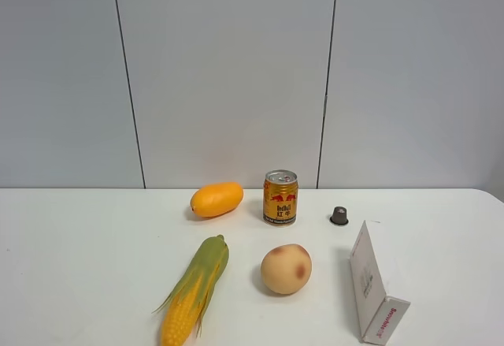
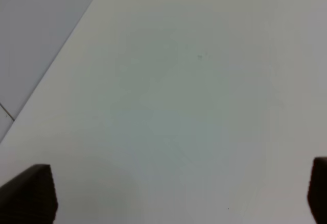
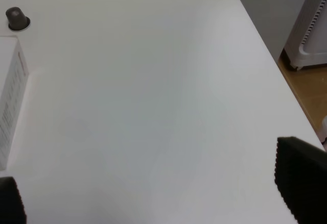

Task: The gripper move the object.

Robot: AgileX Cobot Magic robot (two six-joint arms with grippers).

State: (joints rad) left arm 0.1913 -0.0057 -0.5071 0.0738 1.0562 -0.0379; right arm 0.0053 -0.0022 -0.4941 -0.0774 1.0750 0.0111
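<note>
The object, a rounded tan-beige lump with reddish-brown blotches point(image 1: 287, 269), sits on the white table point(image 1: 79, 243) near the front middle in the exterior high view. No arm or gripper shows in that view. In the left wrist view my left gripper point(image 2: 179, 196) is open, with its two black fingertips far apart over bare table; one fingertip point(image 2: 30, 193) shows at each bottom corner. In the right wrist view my right gripper point(image 3: 153, 198) is open and empty over bare table, both fingertips point(image 3: 301, 183) showing. The object is out of both wrist views.
An orange mango point(image 1: 216, 199) and a gold drink can point(image 1: 280, 197) stand behind the object. A corn cob point(image 1: 194, 289) lies to its left. A white box point(image 1: 373, 284) lies to its right, with a small dark capsule point(image 1: 339, 216) behind it, both also in the right wrist view.
</note>
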